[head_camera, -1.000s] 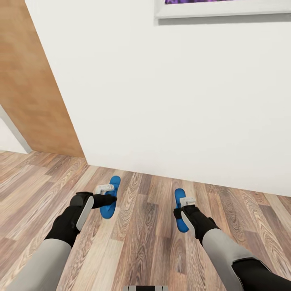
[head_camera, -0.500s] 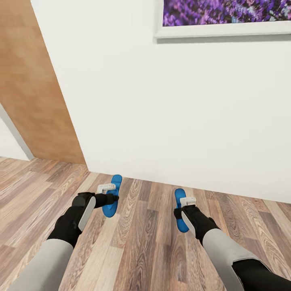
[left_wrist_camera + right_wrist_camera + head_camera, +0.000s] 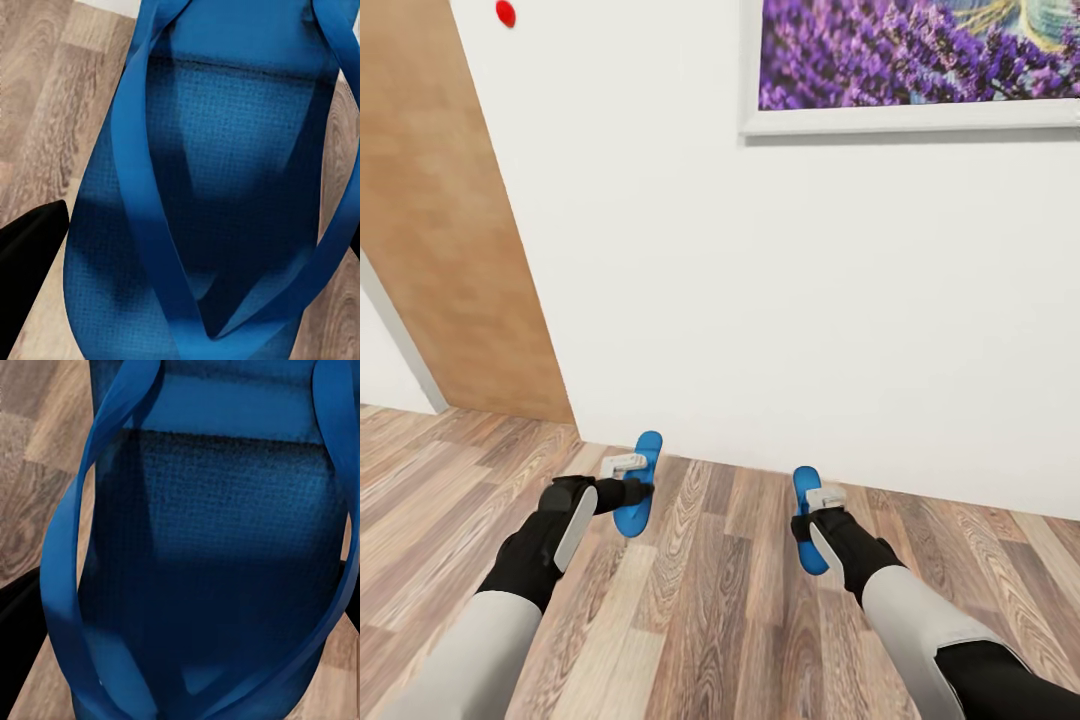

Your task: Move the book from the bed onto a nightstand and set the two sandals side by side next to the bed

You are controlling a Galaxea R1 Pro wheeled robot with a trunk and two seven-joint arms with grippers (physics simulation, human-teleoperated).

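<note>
Two sandals are carried, one clamped in the left hand (image 3: 628, 478), left sandal (image 3: 637, 485), one in the right hand (image 3: 815, 508), right sandal (image 3: 807, 520), above the floor (image 3: 700, 600) facing a wall (image 3: 760, 300); setting them by the bed, and the book move, seemingly remain.

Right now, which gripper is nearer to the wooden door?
Left. The left gripper, holding a sandal, is nearer the door; the right gripper is farther along the wall.
</note>
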